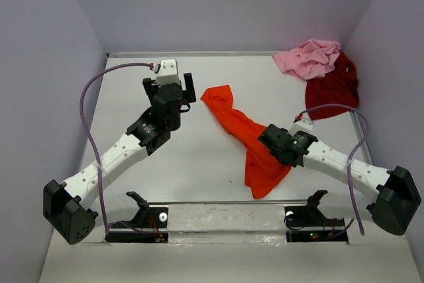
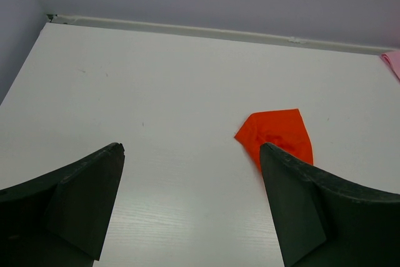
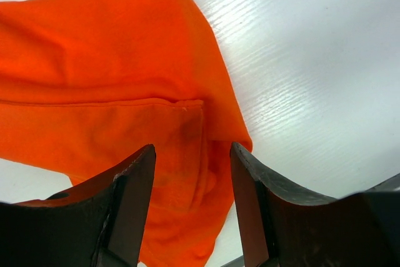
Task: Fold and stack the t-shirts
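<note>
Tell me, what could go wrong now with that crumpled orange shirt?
1. The orange t-shirt lies twisted and bunched; the right gripper, jaws open over a folded seam, might pinch several layers and lift a lump instead of one edge.
2. The left gripper is open and away from the cloth, so a one-sided pull could just drag the shirt.
3. The pink t-shirt lies against the dark red t-shirt; taking one may tug the other.

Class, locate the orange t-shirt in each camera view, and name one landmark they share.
Top external: orange t-shirt lies diagonally across the centre.
Left wrist: orange t-shirt corner, right of centre.
Right wrist: orange t-shirt fills the upper left.
Shared landmark: the white table beneath it.
</note>
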